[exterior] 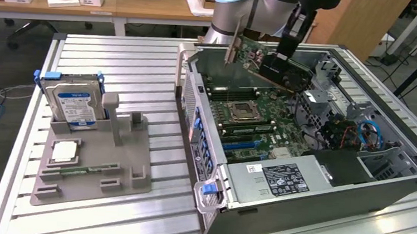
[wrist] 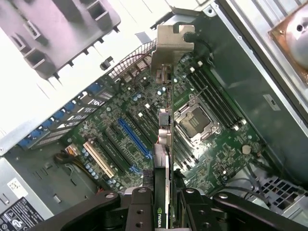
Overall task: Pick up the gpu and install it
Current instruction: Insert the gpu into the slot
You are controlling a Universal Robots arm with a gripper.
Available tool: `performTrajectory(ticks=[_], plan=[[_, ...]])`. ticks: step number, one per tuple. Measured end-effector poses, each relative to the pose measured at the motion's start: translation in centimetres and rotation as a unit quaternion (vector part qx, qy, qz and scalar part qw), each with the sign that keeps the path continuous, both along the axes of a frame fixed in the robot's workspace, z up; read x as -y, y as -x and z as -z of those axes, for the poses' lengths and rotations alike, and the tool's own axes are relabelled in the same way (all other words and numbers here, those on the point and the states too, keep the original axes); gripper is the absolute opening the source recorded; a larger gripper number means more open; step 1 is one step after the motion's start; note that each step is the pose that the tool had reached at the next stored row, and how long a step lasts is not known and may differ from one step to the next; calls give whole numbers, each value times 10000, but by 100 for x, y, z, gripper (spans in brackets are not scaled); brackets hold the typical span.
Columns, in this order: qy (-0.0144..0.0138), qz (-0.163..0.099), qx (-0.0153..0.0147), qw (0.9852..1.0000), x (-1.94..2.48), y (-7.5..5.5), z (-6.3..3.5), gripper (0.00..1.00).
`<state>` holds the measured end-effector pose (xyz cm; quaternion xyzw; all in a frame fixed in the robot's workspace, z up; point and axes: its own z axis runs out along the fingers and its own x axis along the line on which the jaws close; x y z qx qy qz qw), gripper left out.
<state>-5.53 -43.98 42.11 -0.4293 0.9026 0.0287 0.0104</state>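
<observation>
Support: slotted aluminium table (exterior: pixel 123 60), ribbed top reflecting the room light. Two items rest directly on it. A grey moulded parts fixture (exterior: pixel 126 163) sits flat toward 8 o'clock of the tabletop. An open computer case (exterior: pixel 312 217), lying on its side with the interior facing up, sits at 3 o'clock from the fixture, just beside it.

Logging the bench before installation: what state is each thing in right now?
Dark flat expansion card with silver bracket: held above the green motherboard, not seated.
Gripper: fingers shut on the card.
Dark metal computer case: lying on its side, open.
Silver hard drive with blue-white label: standing upright in the grey holder.
</observation>
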Motion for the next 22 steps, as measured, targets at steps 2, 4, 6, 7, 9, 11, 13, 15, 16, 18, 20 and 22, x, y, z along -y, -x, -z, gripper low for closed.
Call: performTrajectory(ticks=[2,4,6,7,9,11,13,15,16,18,20,22], plan=[[0,-93,0,10000,0,0,0,26],[0,-188,0,9998,0,0,0,26],[0,-316,0,9995,0,0,0,26],[0,-362,0,9993,0,0,0,26],[0,-453,0,9990,0,0,0,26],[0,-550,0,9985,0,0,0,26],[0,-645,0,9979,0,0,0,26],[0,-741,0,9972,0,0,0,26],[0,-790,0,9969,0,0,0,26],[0,-901,0,9959,0,0,0,26],[0,-1012,0,9949,0,0,0,26],[0,-1121,0,9937,0,0,0,26]])
